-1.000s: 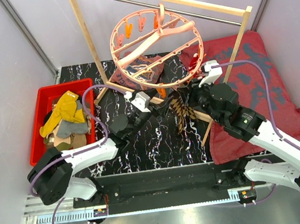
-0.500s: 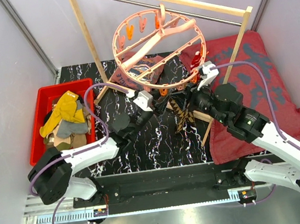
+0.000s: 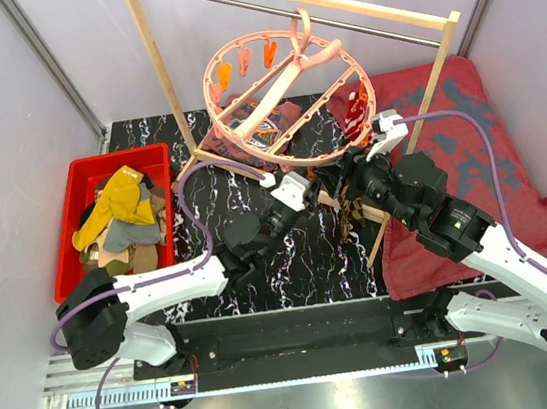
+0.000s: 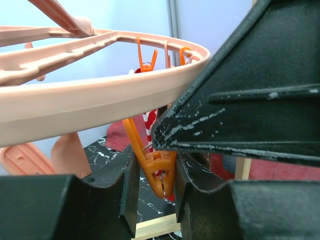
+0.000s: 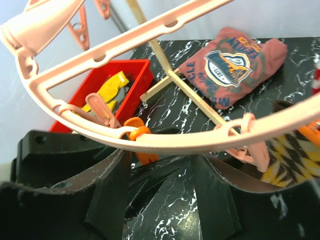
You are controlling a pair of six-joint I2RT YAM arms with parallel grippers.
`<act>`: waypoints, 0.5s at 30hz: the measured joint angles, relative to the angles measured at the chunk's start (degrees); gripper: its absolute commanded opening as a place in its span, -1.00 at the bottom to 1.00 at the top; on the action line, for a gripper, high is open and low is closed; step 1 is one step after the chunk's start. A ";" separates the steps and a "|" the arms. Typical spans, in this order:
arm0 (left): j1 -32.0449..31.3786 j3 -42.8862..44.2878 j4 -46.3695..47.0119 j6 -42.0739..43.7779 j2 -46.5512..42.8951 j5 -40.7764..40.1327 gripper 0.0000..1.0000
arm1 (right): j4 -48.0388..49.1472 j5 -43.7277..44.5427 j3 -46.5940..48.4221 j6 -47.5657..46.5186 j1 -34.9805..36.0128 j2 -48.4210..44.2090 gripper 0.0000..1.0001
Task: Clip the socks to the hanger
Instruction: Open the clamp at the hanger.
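The salmon-pink ring hanger (image 3: 287,90) hangs tilted from the wooden rack. In the left wrist view an orange clip (image 4: 159,167) hangs under its rim (image 4: 100,102), and my left gripper (image 4: 156,194) is shut on that clip. A red-white striped sock (image 4: 149,119) hangs just behind it. From above, the left gripper (image 3: 310,177) sits under the ring's near edge. My right gripper (image 3: 352,170) is beside it, open; its jaws (image 5: 160,200) hold nothing, and the rim (image 5: 190,137) crosses above them. The brown-tan argyle sock (image 5: 292,160) dangles to their right. More socks (image 3: 119,217) lie in the bin.
A red bin (image 3: 71,201) stands at the left. The wooden rack's legs (image 3: 160,73) and floor bars (image 5: 192,97) cross the black marble table. A maroon printed garment (image 5: 231,61) lies beneath the hanger. A large dark-red cloth (image 3: 470,163) covers the right side.
My left arm has reached right and up to the hanger's near rim and its jaws have closed on the orange clip. My right gripper's jaws have widened. The hanger has swung slightly.
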 measured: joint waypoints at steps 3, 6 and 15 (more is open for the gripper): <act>-1.14 0.96 0.15 1.62 1.09 -2.16 -0.50 | -0.13 2.16 -0.52 0.70 0.04 -0.70 0.01; -1.90 1.60 0.17 2.95 1.95 -3.89 -0.49 | -0.26 3.41 -0.79 1.33 0.09 -0.72 -0.03; -3.21 2.71 0.39 6.05 3.96 -7.19 -0.42 | -0.33 4.46 -1.05 2.47 0.20 0.00 -0.05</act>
